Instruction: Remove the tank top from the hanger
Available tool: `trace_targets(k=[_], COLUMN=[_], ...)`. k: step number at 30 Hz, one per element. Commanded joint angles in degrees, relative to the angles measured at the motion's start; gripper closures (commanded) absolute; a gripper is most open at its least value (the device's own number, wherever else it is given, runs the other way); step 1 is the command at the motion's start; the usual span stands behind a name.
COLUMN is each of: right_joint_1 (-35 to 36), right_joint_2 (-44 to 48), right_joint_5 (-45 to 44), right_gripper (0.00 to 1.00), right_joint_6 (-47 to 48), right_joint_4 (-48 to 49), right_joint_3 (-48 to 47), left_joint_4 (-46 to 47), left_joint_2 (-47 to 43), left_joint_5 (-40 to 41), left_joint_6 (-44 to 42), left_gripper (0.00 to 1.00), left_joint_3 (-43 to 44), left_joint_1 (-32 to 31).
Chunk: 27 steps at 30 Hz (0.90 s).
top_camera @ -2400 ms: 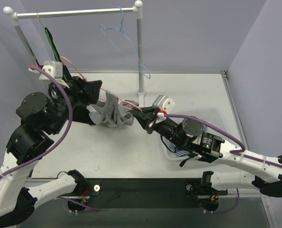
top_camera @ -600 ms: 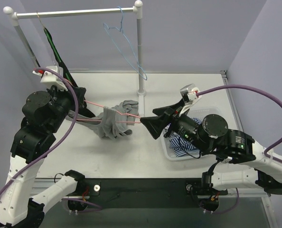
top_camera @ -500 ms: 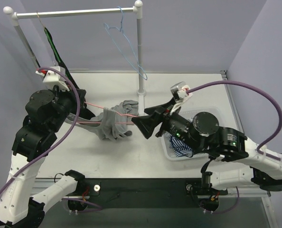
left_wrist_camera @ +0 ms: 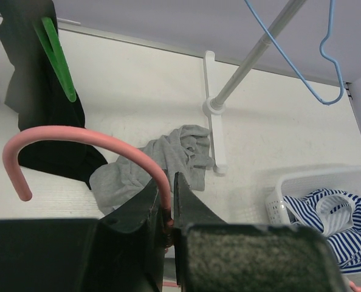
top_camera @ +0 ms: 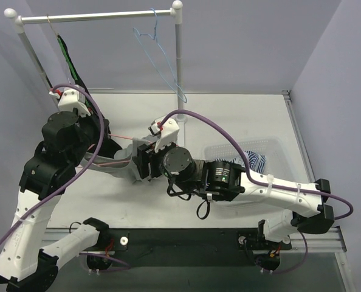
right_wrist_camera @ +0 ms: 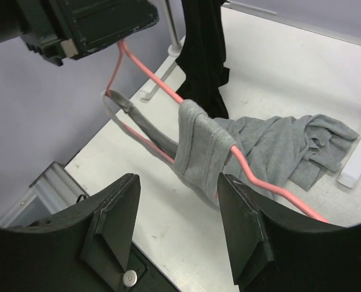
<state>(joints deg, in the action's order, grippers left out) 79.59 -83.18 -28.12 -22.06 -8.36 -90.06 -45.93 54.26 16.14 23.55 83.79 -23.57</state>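
My left gripper is shut on the neck of a pink hanger, just below its hook, and holds it out over the table. The grey tank top has one strap looped over the pink hanger; the rest lies bunched on the table. In the left wrist view the tank top lies beyond the fingers. My right gripper stands open just in front of the looped strap, with nothing between its fingers. From above, the right gripper covers part of the tank top.
A clothes rack stands at the back with a bare blue hanger and a black garment on a green hanger. At the right sits a white basket holding a blue-striped garment.
My right arm has swung left from beside the basket to over the tank top, and its jaws have opened. The left gripper has kept its hold on the hanger.
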Motion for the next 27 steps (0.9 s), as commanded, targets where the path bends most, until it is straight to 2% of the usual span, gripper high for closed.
trace_targets(k=[1, 8, 10, 11, 12, 14, 15, 20, 27], right_joint_1=[0.3, 0.2, 0.2, 0.2, 0.1, -0.1, -0.1, -0.1, -0.1], right_joint_2=[-1.5, -5.6, -6.4, -6.6, -6.6, -6.4, -6.1, -1.9, 8.5], right_joint_5=[-7.4, -11.7, -12.9, -13.2, -13.6, -14.3, -14.6, -17.1, -12.0], right_gripper=[0.46, 0.47, 0.52, 0.58, 0.72, 0.85, 0.98, 1.00, 1.00], right_joint_6=[0.4, 3.4, 4.0, 4.9, 5.3, 6.2, 6.8, 9.7, 9.2], right_joint_4=[2.9, 4.3, 4.9, 5.4, 6.2, 6.8, 7.6, 11.6, 13.4], right_joint_3=[-4.3, -6.4, -6.9, -6.8, -6.6, -6.5, -6.4, -3.1, 4.8], left_joint_4=[1.0, 1.0, 1.0, 0.9, 1.0, 1.3, 1.4, 1.5, 1.1], left_joint_2=[-0.9, -2.3, -2.9, -3.1, -3.6, -4.1, -4.4, -5.6, -6.6], left_joint_5=[1.3, 0.6, 0.6, 0.8, 1.0, 1.1, 1.3, 1.8, 4.3], left_joint_6=[2.7, 3.6, 3.6, 3.5, 3.3, 3.1, 2.9, 1.7, -2.2], left_gripper=[1.00, 1.00, 1.00, 1.00, 1.00, 1.00, 1.00, 1.00, 1.00], left_joint_3=[3.3, 2.9, 2.4, 2.0, 1.7, 0.8, 0.5, -0.8, -2.9], left_joint_1=[0.1, 0.1, 0.1, 0.1, 0.2, 0.1, 0.1, 0.1, 0.1])
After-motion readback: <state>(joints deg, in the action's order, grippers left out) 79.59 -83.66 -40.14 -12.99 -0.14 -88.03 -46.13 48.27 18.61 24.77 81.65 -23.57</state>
